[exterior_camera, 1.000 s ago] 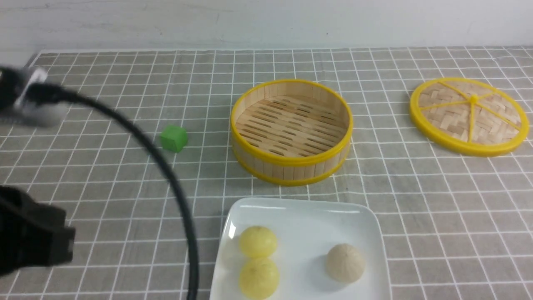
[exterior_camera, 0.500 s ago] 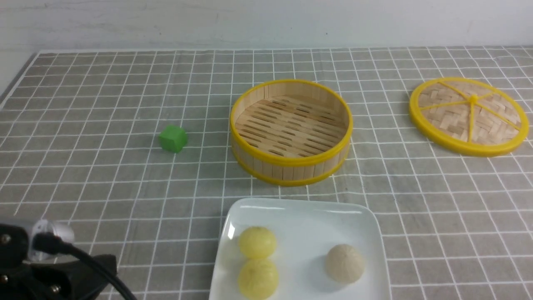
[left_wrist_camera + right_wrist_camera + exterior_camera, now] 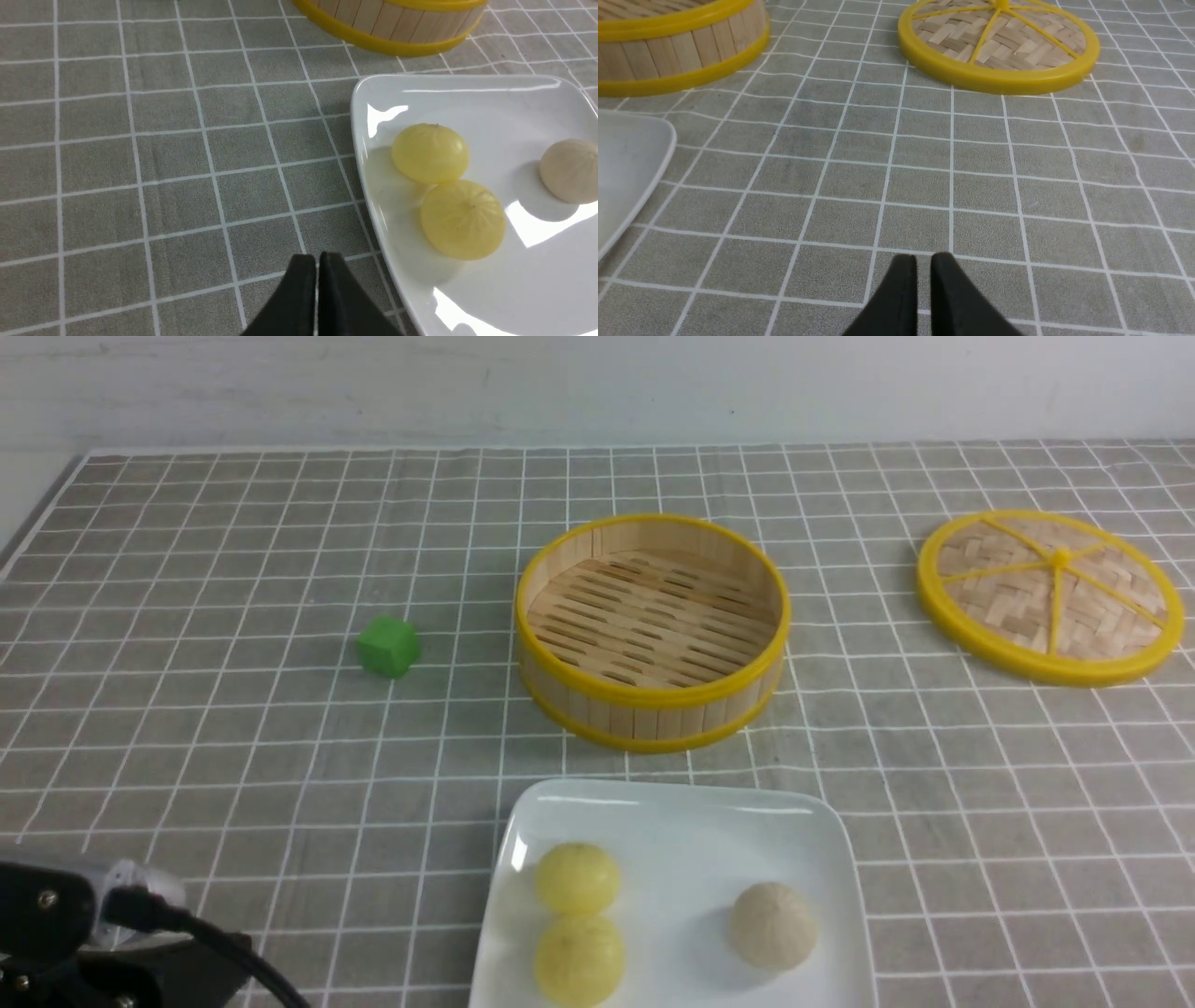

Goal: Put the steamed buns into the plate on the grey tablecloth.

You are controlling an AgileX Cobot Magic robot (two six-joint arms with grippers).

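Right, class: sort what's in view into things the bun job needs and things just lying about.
Job: three steamed buns, plate, grey tablecloth.
Lying about: green cube, bamboo steamer, woven lid.

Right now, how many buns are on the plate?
3. Two pale yellow buns touch near the plate's left edge, one farther, one nearer the robot. The beige bun sits apart to their right. Steamer empty; none hidden.

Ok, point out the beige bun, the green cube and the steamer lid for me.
beige bun (image 3: 773, 925), front view, middle of its dome.
green cube (image 3: 388, 647), front view, its front face.
steamer lid (image 3: 1052, 596), front view, woven centre near the hub.
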